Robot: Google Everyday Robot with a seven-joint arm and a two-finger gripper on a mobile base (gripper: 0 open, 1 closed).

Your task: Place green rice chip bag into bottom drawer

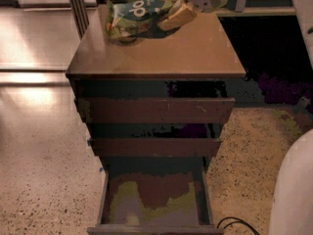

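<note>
A small crinkled green rice chip bag (pixel 134 17) is seen at the back left of the dark brown wooden cabinet top (pixel 146 55). Well below, the deep bottom drawer (pixel 156 199) is pulled open. To the right, the bag's edge is clamped by the pale two-finger gripper (pixel 177 14).

The only writing I can see is white lettering on the dark patch of the green rice chip bag (pixel 133 19), round shapes too unclear to read as a word. The gripper (pixel 172 14) pinches the bag's right end above the cabinet top (pixel 195 53).
</note>
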